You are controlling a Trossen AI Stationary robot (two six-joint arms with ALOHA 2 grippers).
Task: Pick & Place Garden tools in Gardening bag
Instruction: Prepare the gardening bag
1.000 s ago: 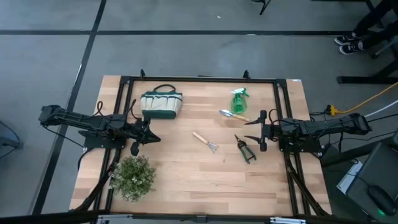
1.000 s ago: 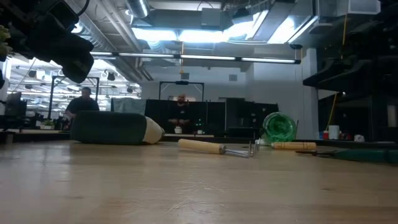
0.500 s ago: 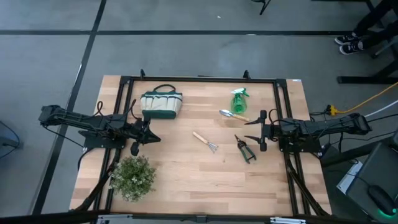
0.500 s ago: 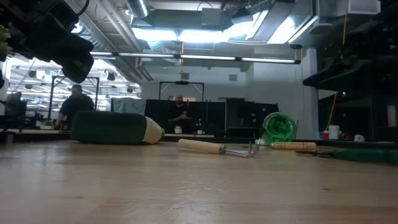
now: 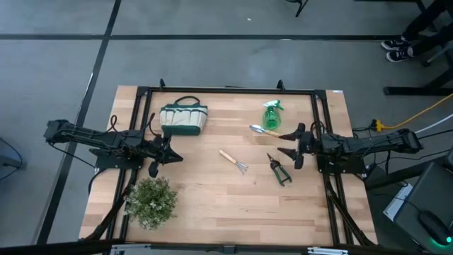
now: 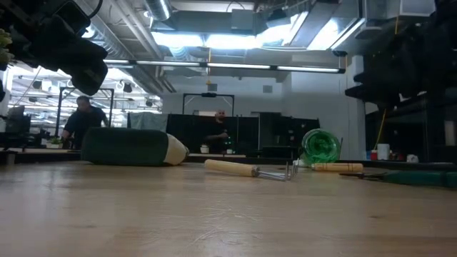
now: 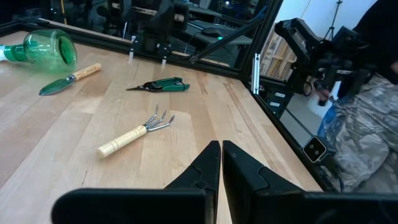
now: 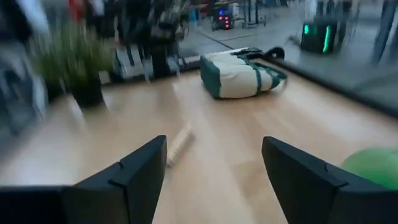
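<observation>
The cream and green gardening bag (image 5: 183, 119) lies on its side at the table's far left. On the right half lie the green spray bottle (image 5: 271, 115), the trowel (image 5: 265, 131), the mini rake (image 5: 233, 161) and the dark shears (image 5: 279, 169), all flat on the wood. My left gripper (image 5: 177, 157) hovers shut near the left edge, between the bag and the plant; its fingertips (image 7: 221, 149) meet. My right gripper (image 5: 282, 144) hovers open at the right edge, just beside the trowel and the shears, with nothing between its fingers (image 8: 214, 155).
A bushy potted plant (image 5: 151, 201) stands at the near left, close to my left arm. A black frame rail (image 5: 226, 91) runs around the table. Bare wood lies across the near middle (image 5: 233, 205). People move in the room beyond the table.
My right gripper has rolled about its own pointing line while staying in place and staying open. The tools and the bag lie where they were.
</observation>
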